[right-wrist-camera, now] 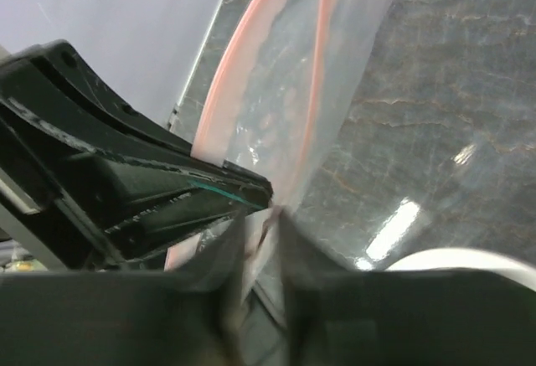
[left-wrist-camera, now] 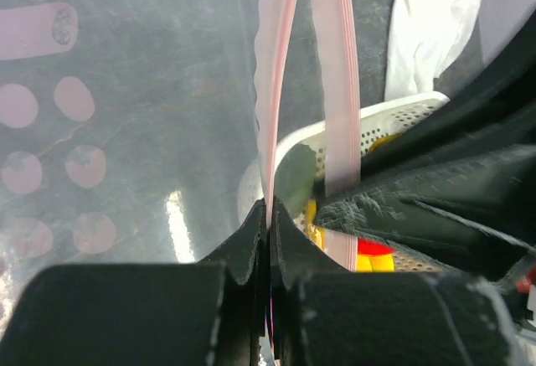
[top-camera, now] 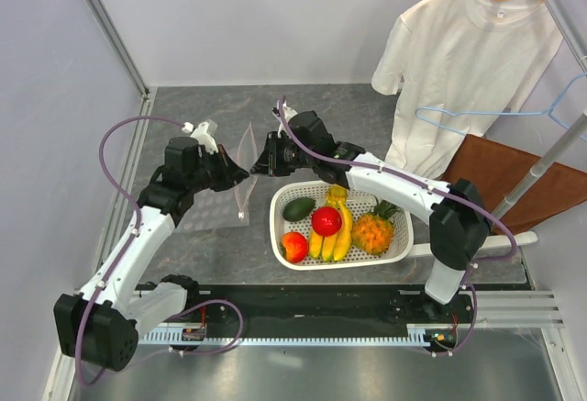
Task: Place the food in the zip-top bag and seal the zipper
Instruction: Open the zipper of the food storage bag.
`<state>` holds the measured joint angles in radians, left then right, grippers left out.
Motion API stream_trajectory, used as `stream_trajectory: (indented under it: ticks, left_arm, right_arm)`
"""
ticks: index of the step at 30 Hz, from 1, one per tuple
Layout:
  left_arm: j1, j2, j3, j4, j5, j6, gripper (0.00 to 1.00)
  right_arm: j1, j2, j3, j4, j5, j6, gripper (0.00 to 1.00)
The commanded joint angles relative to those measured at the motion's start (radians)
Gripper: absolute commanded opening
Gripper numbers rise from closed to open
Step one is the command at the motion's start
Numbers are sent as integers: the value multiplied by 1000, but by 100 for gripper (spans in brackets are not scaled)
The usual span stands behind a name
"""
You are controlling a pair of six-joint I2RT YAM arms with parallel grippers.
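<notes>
Left gripper [left-wrist-camera: 268, 215]: pinched tight on one lip of the bag mouth, partway along the strip. Zip-top bag [top-camera: 243, 181]: clear, upright between the two grippers, left of the basket, no fruit in it. Zipper [left-wrist-camera: 280, 73]: two pink strips, parted, spreading away from the left pinch. Right gripper [right-wrist-camera: 260, 236]: jaws narrow about the opposite lip; whether they grip the film cannot be told. White perforated basket [top-camera: 399, 252]: right of the bag, holding avocado [top-camera: 298, 208], red-orange fruit [top-camera: 293, 247], apple [top-camera: 326, 221], banana bunch [top-camera: 337, 227], pineapple [top-camera: 374, 231]. Handling note: take the second lip alone, not both strips; then draw the grippers apart gently, mouth turned toward the basket.
</notes>
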<state>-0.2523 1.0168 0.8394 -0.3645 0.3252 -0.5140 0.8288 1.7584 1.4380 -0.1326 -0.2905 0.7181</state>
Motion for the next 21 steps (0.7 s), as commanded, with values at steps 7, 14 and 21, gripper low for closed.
stream_trajectory:
  ticks: [7,14,21]
  left_arm:
    - [-4,25,282,-273,-199,219,10]
    - [-2,42,412,-487,-227,357,14]
    - [-4,81,403,-484,15,358,39]
  right_arm:
    - [-39,-36,27,-157,51,-176,0]
    - [-73,-115,62,-300,36,-342,0]
    - [-56,-148,93,-234,-91,-295,0]
